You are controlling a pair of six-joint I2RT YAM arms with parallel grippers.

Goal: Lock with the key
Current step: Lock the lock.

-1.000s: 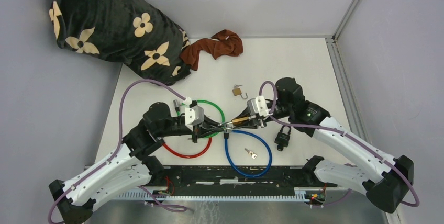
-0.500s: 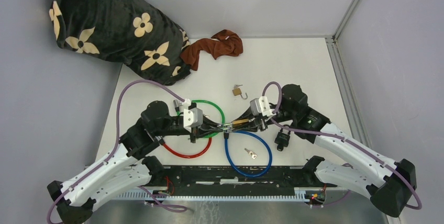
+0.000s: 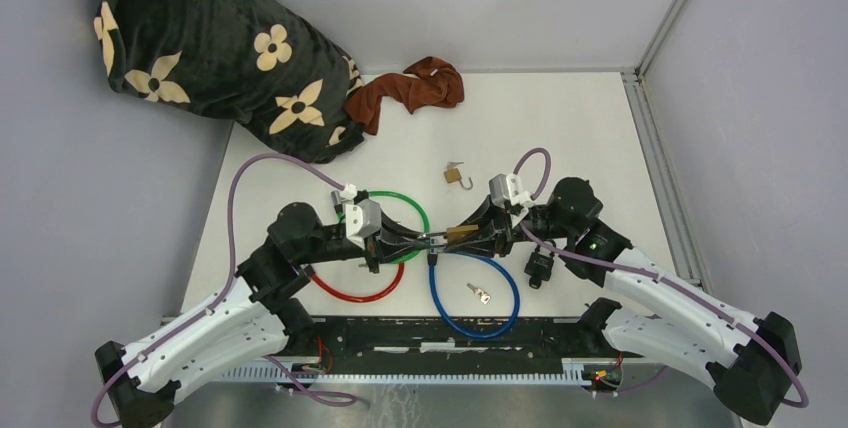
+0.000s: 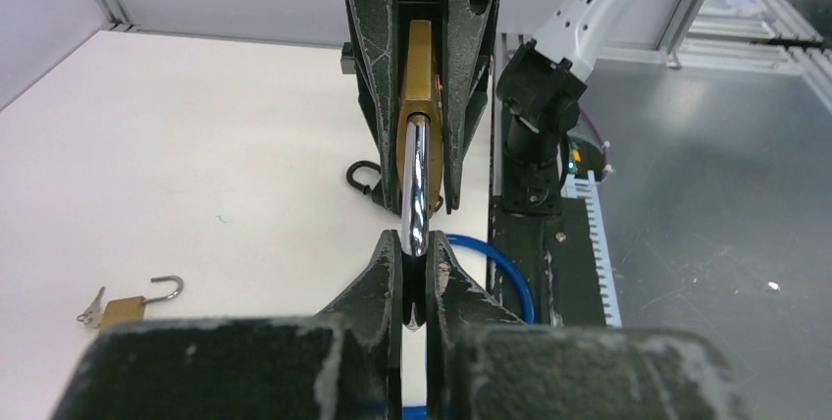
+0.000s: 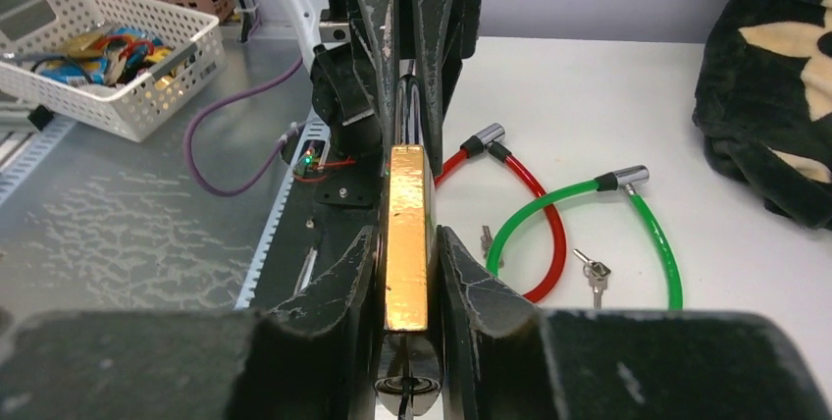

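Note:
A brass padlock hangs in the air between my two grippers, above the cable locks. My left gripper is shut on its steel shackle. My right gripper is shut on the brass body, one finger on each flat side. Between the right fingers, at the body's near end, shows a silvery piece that looks like the key in the lock. From above, the left gripper and the right gripper meet tip to tip.
On the table lie a small open brass padlock, a black padlock, a loose key, and green, red and blue cable locks. A brown cloth and a flowered blanket lie at the back.
The right arm's wrist and elbow have swung to the right and toward the near edge while its gripper stayed on the padlock. The left arm has hardly moved.

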